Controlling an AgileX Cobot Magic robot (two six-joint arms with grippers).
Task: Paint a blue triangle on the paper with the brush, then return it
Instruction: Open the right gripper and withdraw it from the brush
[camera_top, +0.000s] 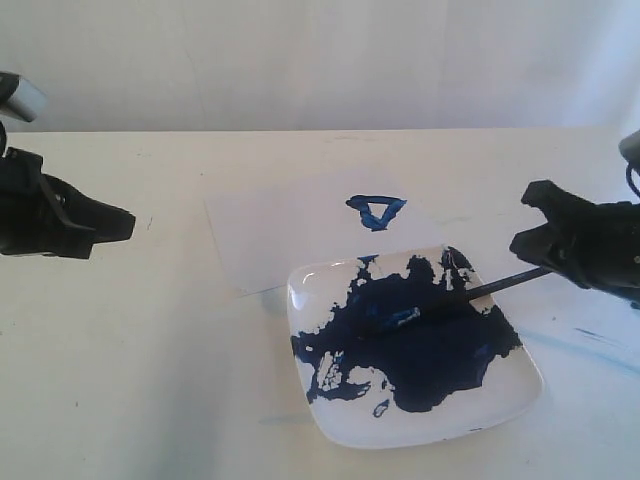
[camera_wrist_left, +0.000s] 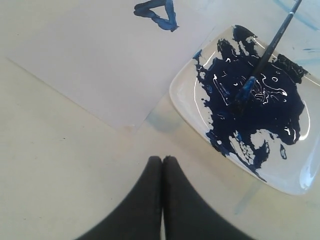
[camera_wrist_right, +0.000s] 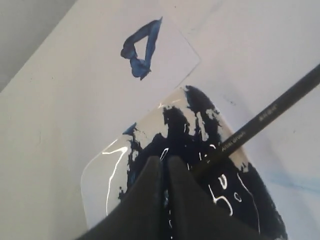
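The brush lies on the white plate. Its tip is in the dark-blue paint pool and its black handle sticks out over the right rim. On the paper behind the plate is the blue triangle. My right gripper hovers at the handle's end. In the right wrist view its jaws are nearly together, empty, with the brush beside them. My left gripper is shut and empty, left of the paper.
Pale blue smears mark the white table to the right of the plate. A faint bluish stain sits between the paper's corner and the plate. A wall rises behind the table.
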